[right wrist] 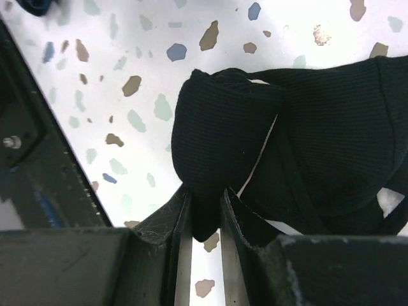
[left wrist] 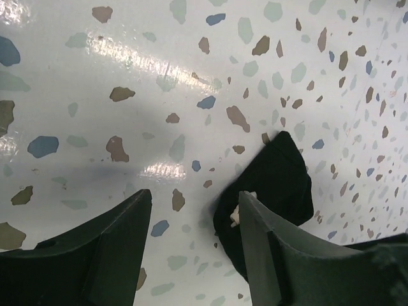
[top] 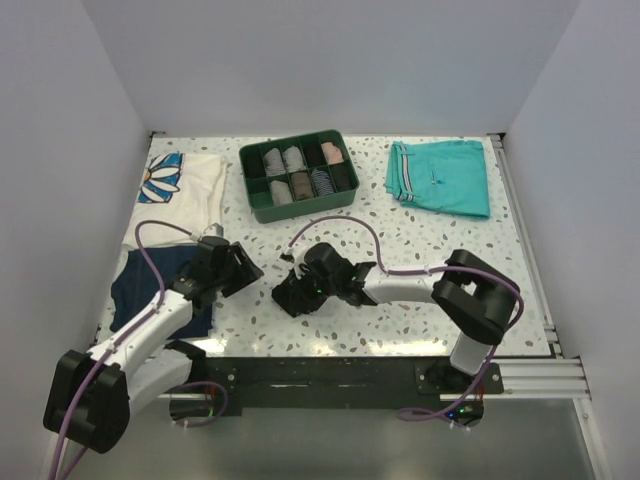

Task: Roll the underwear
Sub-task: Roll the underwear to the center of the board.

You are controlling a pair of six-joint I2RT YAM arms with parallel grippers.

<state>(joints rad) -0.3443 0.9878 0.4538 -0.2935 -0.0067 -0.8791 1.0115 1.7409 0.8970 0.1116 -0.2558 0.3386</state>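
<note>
The black underwear [top: 297,293] lies bunched on the speckled table at the front centre. In the right wrist view the underwear [right wrist: 306,134] is folded over, with a beige lining edge showing. My right gripper [right wrist: 205,201] is shut on a fold of it; the fabric hangs between the fingers. My left gripper [left wrist: 194,220] is open and empty, just left of the underwear [left wrist: 280,185], with its right finger [left wrist: 274,255] beside the fabric's edge. In the top view the left gripper [top: 243,268] sits a little left of the garment and the right gripper [top: 312,285] sits on it.
A green divided tray [top: 257,200] with several small rolls stands at the back centre. Teal shorts [top: 440,176] lie back right. A white daisy-print garment [top: 180,185] lies back left. A navy folded garment [top: 150,275] lies under the left arm. The table's front rail is near.
</note>
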